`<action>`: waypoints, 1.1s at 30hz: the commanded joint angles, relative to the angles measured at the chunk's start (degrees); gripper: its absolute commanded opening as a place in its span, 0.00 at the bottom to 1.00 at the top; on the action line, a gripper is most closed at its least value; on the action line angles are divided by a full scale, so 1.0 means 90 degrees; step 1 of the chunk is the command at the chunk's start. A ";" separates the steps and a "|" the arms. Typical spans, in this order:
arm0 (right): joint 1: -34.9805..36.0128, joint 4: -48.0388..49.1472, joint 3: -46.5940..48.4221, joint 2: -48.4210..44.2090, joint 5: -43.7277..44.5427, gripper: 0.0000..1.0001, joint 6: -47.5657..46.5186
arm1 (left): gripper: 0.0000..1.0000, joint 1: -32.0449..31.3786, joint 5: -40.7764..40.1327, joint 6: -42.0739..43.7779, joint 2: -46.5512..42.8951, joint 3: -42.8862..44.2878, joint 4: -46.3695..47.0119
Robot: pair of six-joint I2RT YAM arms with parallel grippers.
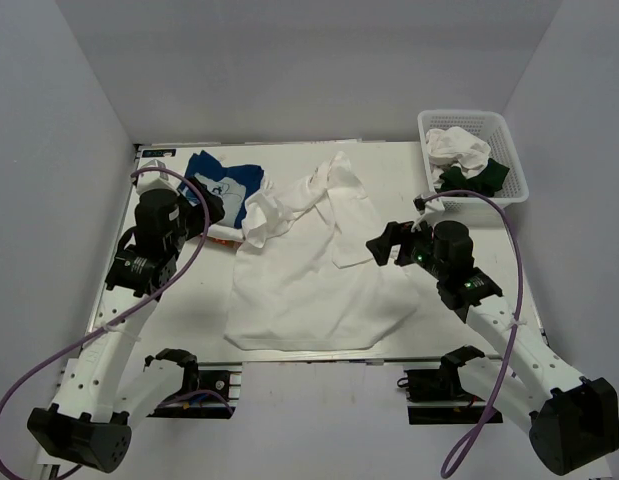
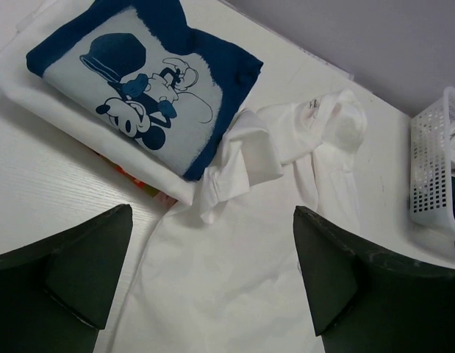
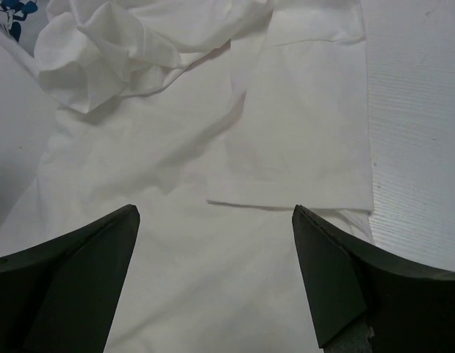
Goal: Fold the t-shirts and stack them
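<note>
A large white t-shirt (image 1: 309, 285) lies spread on the table's middle, its upper left part bunched (image 1: 269, 215) and one sleeve folded inward (image 1: 354, 235). A folded blue t-shirt with white cartoon print (image 1: 224, 178) lies at the back left. In the left wrist view the blue shirt (image 2: 146, 81) rests on a folded white one (image 2: 36, 95), with an orange-pink edge (image 2: 124, 175) beneath. My left gripper (image 1: 211, 208) (image 2: 211, 211) is open and empty above the folded shirts. My right gripper (image 1: 384, 243) (image 3: 216, 209) is open and empty above the spread white shirt's (image 3: 139, 169) right side.
A white plastic basket (image 1: 467, 114) stands at the back right with white and dark green cloth in it. Its wall also shows in the left wrist view (image 2: 429, 176). Grey walls close in the table on three sides.
</note>
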 commanded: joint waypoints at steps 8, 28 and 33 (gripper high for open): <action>0.0120 -0.0556 0.0838 0.0930 -0.0273 0.90 -0.0375 | 1.00 0.0042 0.0318 0.0069 0.0217 -0.0025 0.0298; 0.2688 -0.1799 0.5480 0.7327 0.1994 0.90 -0.0649 | 1.00 0.0042 0.0064 -0.0214 0.0774 -0.0084 0.0181; 0.2649 -0.1711 0.4466 0.7027 0.2929 0.90 0.0034 | 1.00 0.0042 0.0064 -0.0214 0.1095 -0.0016 0.0181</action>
